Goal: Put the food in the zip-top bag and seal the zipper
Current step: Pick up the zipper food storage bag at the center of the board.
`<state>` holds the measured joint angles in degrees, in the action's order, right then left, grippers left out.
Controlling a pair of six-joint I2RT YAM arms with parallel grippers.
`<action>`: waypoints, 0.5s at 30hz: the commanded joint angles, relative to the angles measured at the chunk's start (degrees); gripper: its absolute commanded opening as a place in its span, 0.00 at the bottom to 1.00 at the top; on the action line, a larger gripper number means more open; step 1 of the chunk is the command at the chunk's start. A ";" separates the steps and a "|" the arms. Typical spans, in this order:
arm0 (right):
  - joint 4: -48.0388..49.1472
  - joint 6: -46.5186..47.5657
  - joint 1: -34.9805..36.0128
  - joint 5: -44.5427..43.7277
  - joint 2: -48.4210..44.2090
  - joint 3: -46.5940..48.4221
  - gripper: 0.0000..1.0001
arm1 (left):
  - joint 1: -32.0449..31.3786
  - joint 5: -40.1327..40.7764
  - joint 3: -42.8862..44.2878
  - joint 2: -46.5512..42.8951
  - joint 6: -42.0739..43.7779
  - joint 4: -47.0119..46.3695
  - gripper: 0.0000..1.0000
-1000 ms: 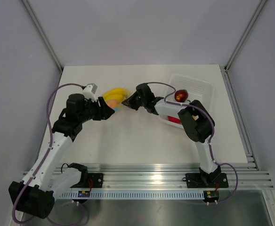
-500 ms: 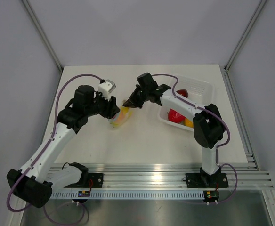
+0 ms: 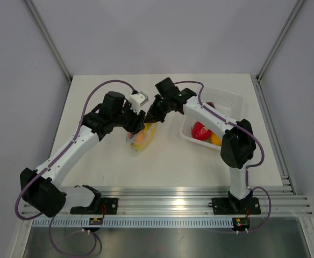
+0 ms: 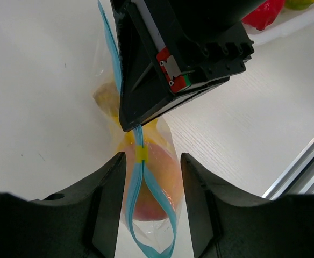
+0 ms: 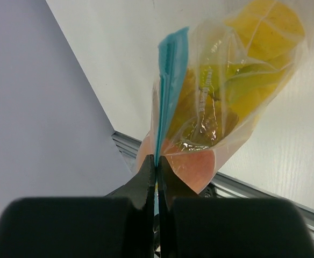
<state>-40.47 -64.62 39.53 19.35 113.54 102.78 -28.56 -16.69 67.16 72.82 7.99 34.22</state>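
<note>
Two colours of fruit show through the zip-top bag (image 3: 141, 138), which sits just left of centre in the top view, between the two hands: an orange-pink peach (image 4: 146, 188) and yellow fruit (image 5: 256, 48) pressed against the clear plastic. Along the bag's mouth runs the light-blue zipper (image 5: 170, 80). In the left wrist view it carries a small yellow tab (image 4: 141, 155); above the tab the strips lie together, and below it they part into an open loop at the bottom edge of the frame.

The right hand (image 5: 157, 171) has its fingers pressed together on the zipper, pinching it just above the tab. The left hand (image 4: 152, 161) has its fingers apart, one on each side of the zipper and the peach, and neither finger appears to touch the strip. Whether the bag's bottom rests on the desk (image 3: 173, 166) or hangs above it cannot be told.

In the upper right of the top view, well apart from the bag, a white tray (image 3: 229, 97) holds a red item (image 3: 200, 130) and an orange-yellow item (image 3: 215, 140).
</note>
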 commanded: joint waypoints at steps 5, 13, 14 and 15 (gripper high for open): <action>-0.84 0.37 0.20 2.35 -0.69 2.42 0.00 | -1.68 4.11 0.00 1.45 0.19 -2.40 0.46; -0.75 0.11 0.20 2.88 -0.86 2.07 0.00 | -2.56 6.31 -0.36 3.21 0.27 -3.63 0.39; -0.67 0.20 0.20 2.88 -0.86 2.07 0.00 | -2.56 6.93 -0.36 3.30 0.36 -3.72 0.38; -0.75 0.11 0.20 2.79 -0.86 2.07 0.00 | -2.64 7.11 -0.45 3.47 0.62 -3.89 0.36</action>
<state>-41.89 -64.64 39.53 20.62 113.54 103.09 -30.70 -12.05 66.87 75.83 7.75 33.04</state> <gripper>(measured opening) 0.012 0.368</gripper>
